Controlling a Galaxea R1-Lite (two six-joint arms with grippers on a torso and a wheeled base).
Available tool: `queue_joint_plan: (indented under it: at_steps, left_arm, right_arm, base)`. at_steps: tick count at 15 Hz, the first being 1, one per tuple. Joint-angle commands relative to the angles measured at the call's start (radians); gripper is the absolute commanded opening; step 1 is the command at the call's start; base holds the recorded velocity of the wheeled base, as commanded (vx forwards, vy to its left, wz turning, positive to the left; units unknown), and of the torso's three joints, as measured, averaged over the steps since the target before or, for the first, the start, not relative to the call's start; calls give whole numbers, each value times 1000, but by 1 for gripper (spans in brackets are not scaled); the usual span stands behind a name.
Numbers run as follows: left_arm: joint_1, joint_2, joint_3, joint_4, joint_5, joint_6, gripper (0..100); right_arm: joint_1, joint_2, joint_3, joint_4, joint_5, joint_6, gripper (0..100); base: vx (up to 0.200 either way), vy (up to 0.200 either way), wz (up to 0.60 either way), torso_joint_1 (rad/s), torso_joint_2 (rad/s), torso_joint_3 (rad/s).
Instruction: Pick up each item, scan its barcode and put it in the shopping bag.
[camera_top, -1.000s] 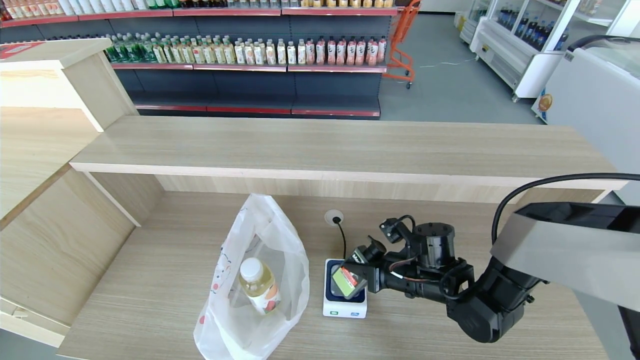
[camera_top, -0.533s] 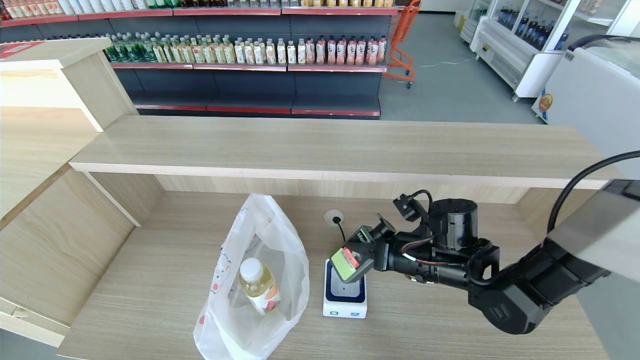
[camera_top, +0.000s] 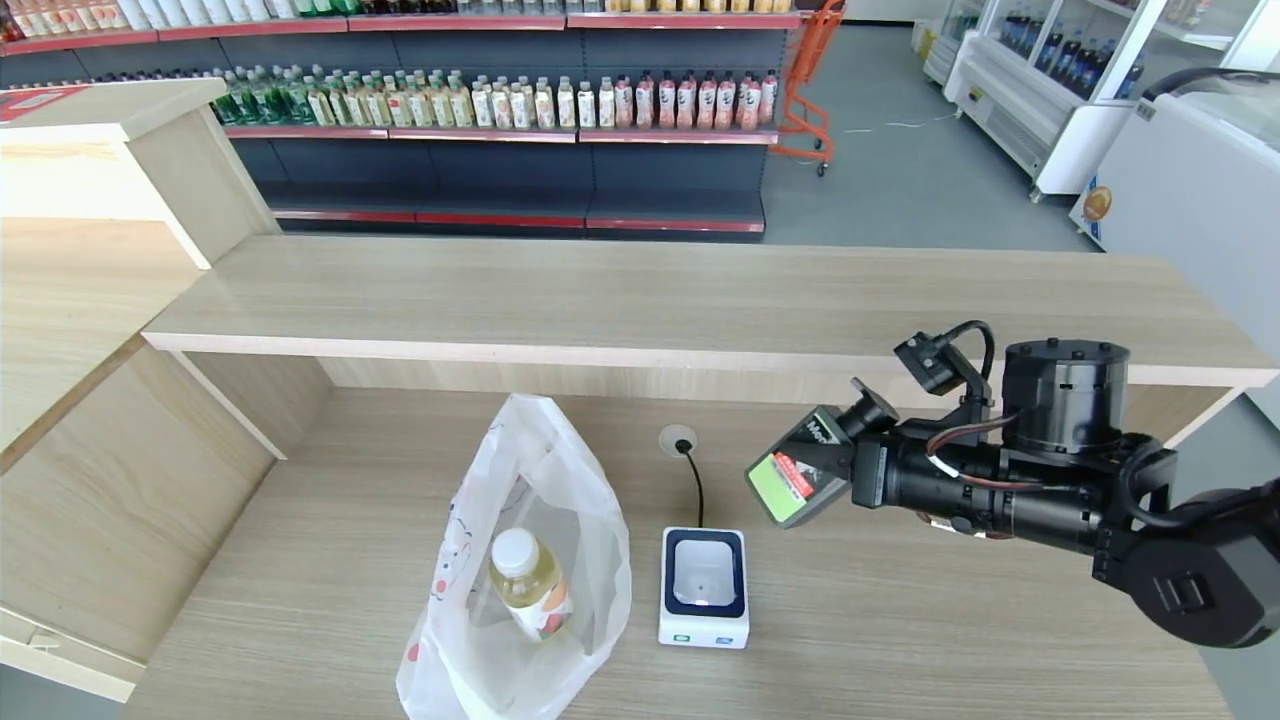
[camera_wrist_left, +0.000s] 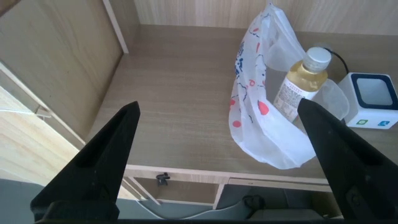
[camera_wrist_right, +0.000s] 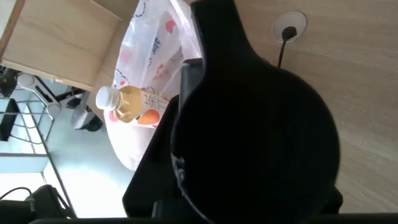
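Note:
A small dark pack with a green and red label (camera_top: 785, 485) hangs in the air, with my right gripper (camera_top: 818, 462) shut on it, up and to the right of the white barcode scanner (camera_top: 703, 585). In the right wrist view the dark pack (camera_wrist_right: 255, 137) hides most of the counter. The white shopping bag (camera_top: 520, 570) stands open to the left of the scanner, and a yellow drink bottle (camera_top: 530, 590) sits upright inside it. My left gripper (camera_wrist_left: 217, 106) hovers open over the counter's near edge, short of the bag (camera_wrist_left: 261, 112) and the bottle (camera_wrist_left: 301, 81).
The scanner's black cable runs back to a round grommet (camera_top: 678, 440) in the wooden counter (camera_top: 900, 640). A raised shelf (camera_top: 650, 300) walls the far side and a wooden panel (camera_top: 110, 490) the left. Bare counter lies right of the scanner.
My right gripper has carried the pack from just over the scanner up and off to the right. The bag and bottle stay put; the head view shifted slightly.

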Motion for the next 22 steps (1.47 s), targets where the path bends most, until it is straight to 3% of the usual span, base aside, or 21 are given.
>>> queue_joint_plan:
  at_steps: [1, 7, 10, 13, 18, 22]
  left_arm:
    - [0, 0, 0, -1, 0, 1, 100]
    - [0, 0, 0, -1, 0, 3, 100]
    - [0, 0, 0, -1, 0, 0, 100]
    - [0, 0, 0, -1, 0, 0, 100]
    - [0, 0, 0, -1, 0, 0, 100]
    - [0, 0, 0, -1, 0, 0, 100]
  right_arm:
    - [-3, -51, 4, 6, 6, 9, 0]
    - [-1, -25, 33, 0, -2, -1, 0]
    - [-15, 39, 27, -3, -8, -139, 0]
    - [-36, 122, 4, -18, -26, -276, 0]
    - [-35, 317, -85, -143, -80, -393, 0]
    - [-15, 410, -108, -233, -75, -399, 0]
  base:
    - [0, 200, 0, 12, 12, -2]
    - [0, 200, 0, -2, 2, 2]
    - [0, 200, 0, 1, 4, 4]
    - [0, 0, 0, 0, 0, 0]
    - [0, 0, 0, 0, 0, 0]
    - [0, 0, 0, 0, 0, 0]
